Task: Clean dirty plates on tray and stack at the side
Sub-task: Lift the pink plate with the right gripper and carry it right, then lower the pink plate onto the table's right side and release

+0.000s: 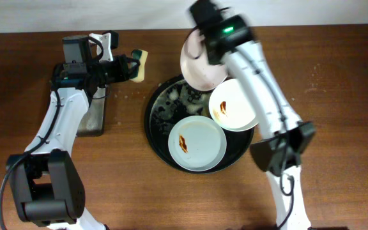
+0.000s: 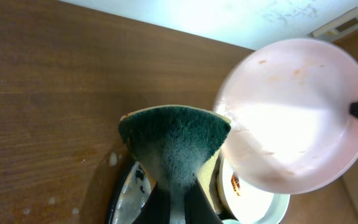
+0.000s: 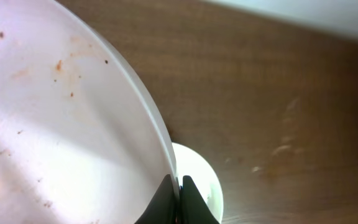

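Note:
My right gripper (image 1: 208, 39) is shut on the rim of a white dirty plate (image 1: 199, 64) and holds it tilted above the far edge of the round black tray (image 1: 153, 131). The held plate fills the left half of the right wrist view (image 3: 61, 124), with faint brown specks, pinched at my right gripper's fingertips (image 3: 178, 190). It also shows in the left wrist view (image 2: 294, 115). Two more dirty plates lie on the tray, one at the front (image 1: 197, 144) and one at the right (image 1: 234, 105), both with sauce smears. My left gripper (image 1: 128, 66) is shut on a green-and-yellow sponge (image 1: 139, 64), left of the held plate. The sponge (image 2: 173, 140) points at the plate.
A rectangular black sponge tray (image 1: 94, 115) lies at the left under my left arm. The round tray's bare part (image 1: 171, 102) is wet and soapy. A few droplets lie on the wooden table (image 2: 55, 124) left of the tray.

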